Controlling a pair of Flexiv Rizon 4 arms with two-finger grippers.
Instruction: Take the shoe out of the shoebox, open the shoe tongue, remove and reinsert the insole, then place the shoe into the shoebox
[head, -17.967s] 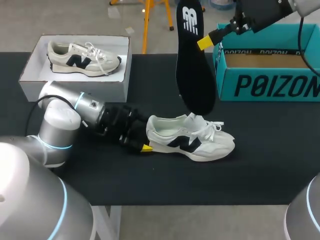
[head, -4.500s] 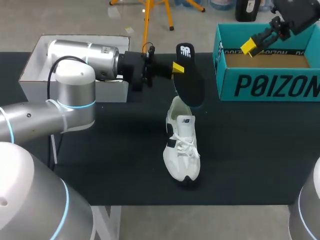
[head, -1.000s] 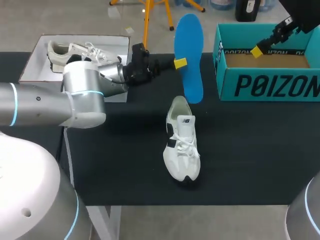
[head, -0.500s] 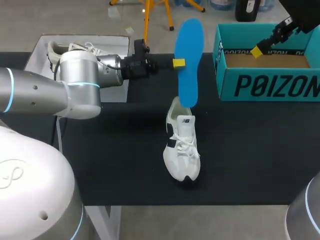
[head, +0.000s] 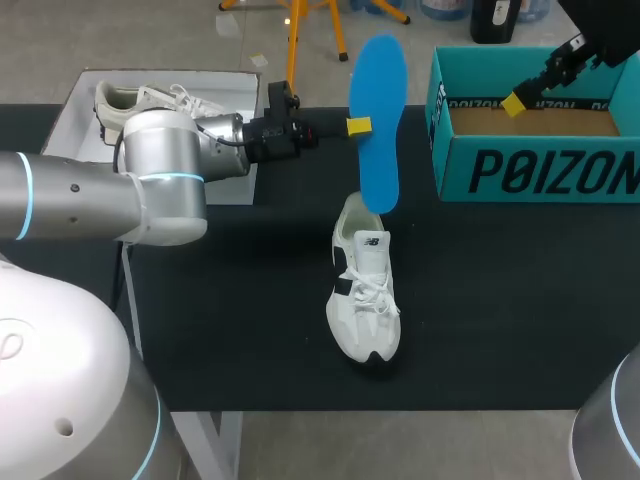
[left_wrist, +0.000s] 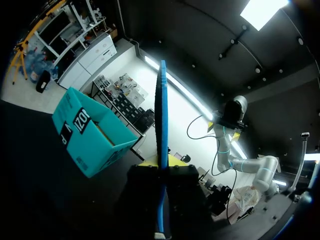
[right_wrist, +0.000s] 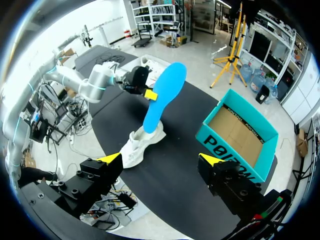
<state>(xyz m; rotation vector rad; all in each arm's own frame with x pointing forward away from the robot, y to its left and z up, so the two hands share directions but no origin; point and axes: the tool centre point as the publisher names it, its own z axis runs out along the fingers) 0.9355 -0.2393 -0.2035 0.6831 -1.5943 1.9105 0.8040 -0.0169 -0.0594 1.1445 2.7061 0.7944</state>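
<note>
Two arms, one busy. Left gripper (head: 358, 126): fingers clamped on the blue insole (head: 377, 120), held upright, long axis near vertical, lower end at the shoe's (head: 364, 300) heel opening, likely lined up for reinsertion. Shoe mid-tabletop (head: 520, 300), toe near, heel far. Right gripper (right_wrist: 160, 158) parked above the shoebox (head: 540, 170), far right, fingers apart, empty.

Shoe (head: 364, 300) mid-table, insole (head: 377, 120) upright over its heel, shoebox (head: 540, 172) rear right, another box (head: 60, 140) rear left

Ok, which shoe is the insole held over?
The shoe on the table, heel under the blue insole; the other shoe sits in the white box.
</note>
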